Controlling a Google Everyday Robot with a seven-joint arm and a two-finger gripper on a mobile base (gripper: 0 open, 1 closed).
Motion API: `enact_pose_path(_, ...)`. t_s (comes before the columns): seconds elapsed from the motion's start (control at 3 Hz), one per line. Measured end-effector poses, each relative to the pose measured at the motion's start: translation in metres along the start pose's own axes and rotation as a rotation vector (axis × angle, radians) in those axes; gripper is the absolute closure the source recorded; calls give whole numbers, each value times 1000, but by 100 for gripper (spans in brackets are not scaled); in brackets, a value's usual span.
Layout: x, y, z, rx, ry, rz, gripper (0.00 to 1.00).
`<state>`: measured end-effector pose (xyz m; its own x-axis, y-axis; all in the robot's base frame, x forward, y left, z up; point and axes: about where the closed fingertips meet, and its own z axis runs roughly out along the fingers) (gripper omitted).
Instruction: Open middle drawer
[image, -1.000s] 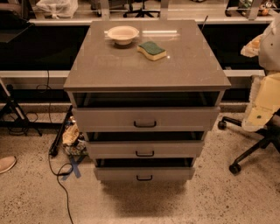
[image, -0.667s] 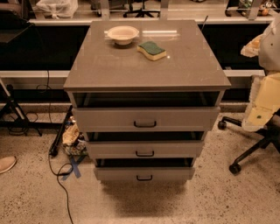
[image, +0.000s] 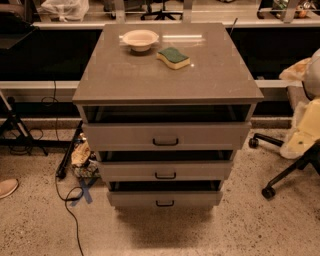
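The grey-taupe cabinet (image: 150, 75) has three flat-fronted drawers, each with a small black bar handle. The middle drawer (image: 200, 170) sits between the widest top drawer (image: 210, 135) and the narrowest bottom drawer (image: 195, 198). Its handle (image: 165, 175) is at the centre of its front. A dark gap shows above each drawer front. My gripper is partly in view. Only pale, rounded parts of it show at the right edge, well apart from the drawers.
A cream bowl (image: 140, 39) and a green-and-yellow sponge (image: 173, 57) lie on the cabinet top. An office chair base (image: 280, 175) stands at the right. Cables (image: 70, 210) and small clutter (image: 82, 157) lie on the floor at the left. A shoe (image: 7, 187) is at the far left.
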<state>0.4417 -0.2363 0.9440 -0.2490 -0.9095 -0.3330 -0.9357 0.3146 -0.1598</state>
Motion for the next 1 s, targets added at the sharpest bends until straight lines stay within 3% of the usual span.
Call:
enact_pose_path(0.67,38,1,110,-220,-200,50,0)
enact_pose_path(1.0,38,1,110,-220,-200,50,0)
